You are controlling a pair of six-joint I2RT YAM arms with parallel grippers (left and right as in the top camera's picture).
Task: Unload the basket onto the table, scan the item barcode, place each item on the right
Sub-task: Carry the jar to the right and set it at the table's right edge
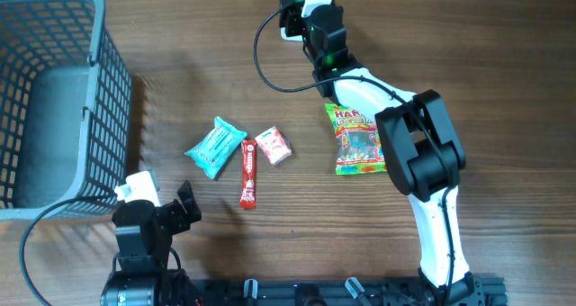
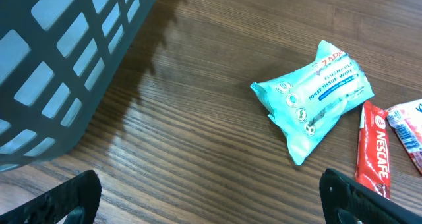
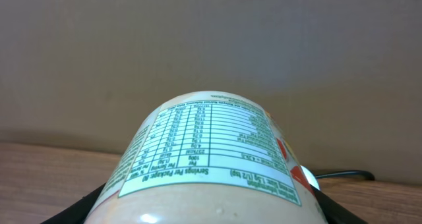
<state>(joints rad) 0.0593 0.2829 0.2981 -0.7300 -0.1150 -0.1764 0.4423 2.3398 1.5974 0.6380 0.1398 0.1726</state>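
My right gripper (image 1: 301,4) reaches to the far edge of the table and is shut on the item, a pale round bottle (image 3: 211,165). The bottle fills the right wrist view between the black fingers (image 3: 86,209). Its green-edged nutrition table faces the camera upside down, and no barcode shows on this side. In the overhead view the bottle is mostly hidden by the arm. My left gripper (image 1: 183,207) (image 2: 211,194) hovers low over bare wood at the near left, open, with nothing between its fingers.
A grey mesh basket (image 1: 99,90) (image 2: 59,66) stands at the far left. A teal tissue pack (image 1: 216,147) (image 2: 313,95), a red Nescafe stick (image 1: 248,173) (image 2: 374,151) and a small red-white packet (image 1: 274,145) lie mid-table. A Haribo bag (image 1: 357,139) lies beside the right arm.
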